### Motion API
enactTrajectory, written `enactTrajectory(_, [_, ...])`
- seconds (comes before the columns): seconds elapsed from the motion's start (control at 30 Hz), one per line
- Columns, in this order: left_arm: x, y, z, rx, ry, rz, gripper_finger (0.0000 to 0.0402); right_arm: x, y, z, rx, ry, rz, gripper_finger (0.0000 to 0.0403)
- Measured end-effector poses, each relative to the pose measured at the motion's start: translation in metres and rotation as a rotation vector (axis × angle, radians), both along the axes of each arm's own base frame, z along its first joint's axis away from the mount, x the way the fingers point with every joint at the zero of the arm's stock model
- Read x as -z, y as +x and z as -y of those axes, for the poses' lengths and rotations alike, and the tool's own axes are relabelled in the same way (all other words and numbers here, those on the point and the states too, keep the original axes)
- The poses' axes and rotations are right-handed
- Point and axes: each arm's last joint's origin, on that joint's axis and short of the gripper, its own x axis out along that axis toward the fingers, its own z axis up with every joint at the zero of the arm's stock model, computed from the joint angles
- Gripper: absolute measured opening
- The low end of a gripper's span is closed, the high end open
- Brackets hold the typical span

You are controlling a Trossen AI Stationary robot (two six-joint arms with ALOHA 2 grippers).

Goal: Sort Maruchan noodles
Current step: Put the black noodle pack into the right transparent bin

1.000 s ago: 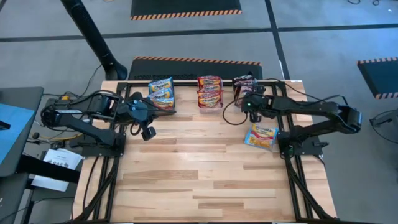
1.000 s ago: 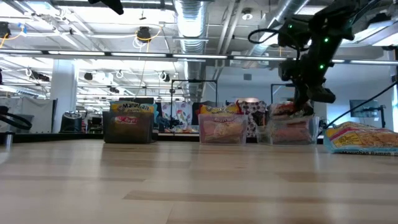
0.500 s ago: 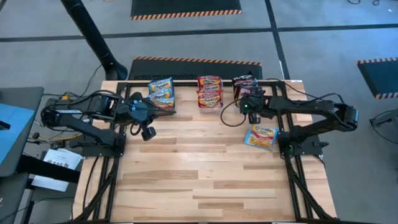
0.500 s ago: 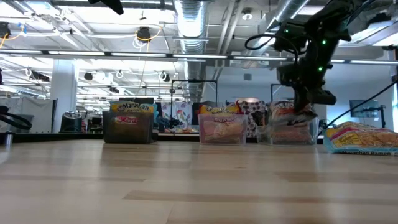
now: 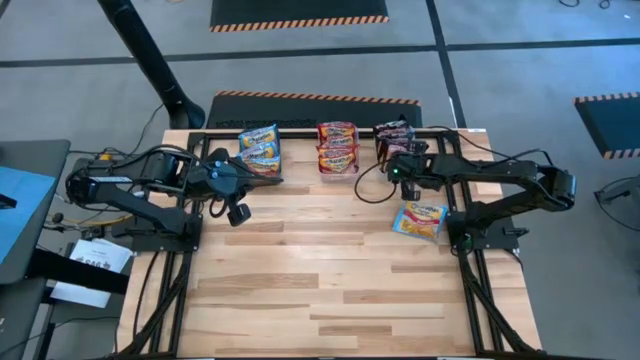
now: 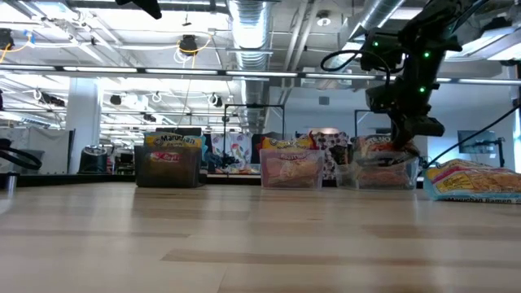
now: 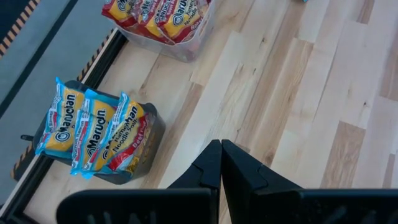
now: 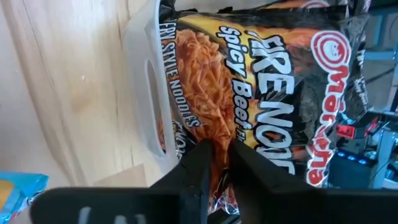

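Three bins stand in a row along the far edge of the wooden tabletop (image 5: 330, 270).

Dark bin (image 5: 262, 165), left end: light blue and yellow packets (image 5: 259, 146) standing upright. Printed "Maruchan" and "Noodle Soup" on their faces.

Clear bin (image 5: 338, 168), middle: red and orange packets (image 5: 338, 146), stacked. "Maruchan" logo legible on them in the left wrist view.

Clear right bin (image 8: 144, 93), with a slot handle in its wall: black and red packets (image 5: 392, 133). The nearest one reads "FIRE NOOD…", "Spicy Beef" and "…RY STYLE NOODLES", with a round red Maruchan emblem.

Loose packet (image 5: 420, 219): light blue and yellow, lying flat on the tabletop near the right arm's base, well apart from the bins.

Right gripper (image 8: 216, 163): at the right bin, over the black and red packets; its fingers stand a narrow gap apart against the front packet's face. Whether they grip it cannot be told.

Left gripper (image 7: 221, 163): fingers pressed together, empty, hanging above bare tabletop just beside the dark bin.
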Motion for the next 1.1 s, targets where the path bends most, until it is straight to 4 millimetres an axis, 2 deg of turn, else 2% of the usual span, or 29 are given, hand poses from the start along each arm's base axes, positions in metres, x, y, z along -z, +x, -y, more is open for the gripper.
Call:
enactTrajectory(0.17, [0.0, 0.0, 0.0, 0.0, 0.0, 0.0, 0.0, 0.0, 0.001, -0.003, -0.008, 0.0, 0.0, 0.0102])
enactTrajectory(0.4, [0.0, 0.0, 0.0, 0.003, 0.003, -0.002, 0.0, -0.002, 0.001, -0.004, -0.001, -0.001, -0.005, 0.0103])
enactTrajectory(0.7, [0.0, 0.0, 0.0, 0.003, 0.003, -0.002, 0.0, -0.032, 0.006, -0.003, 0.058, 0.011, 0.024, 0.0103])
enactTrajectory(0.97, [0.0, 0.0, 0.0, 0.006, 0.006, -0.003, 0.0, -0.052, 0.002, -0.007, 0.166, 0.09, 0.056, 0.0103])
enactTrajectory(1.1, [0.0, 0.0, 0.0, 0.019, 0.017, -0.01, 0.0, -0.059, 0.006, -0.006, 0.152, 0.27, 0.154, 0.0102])
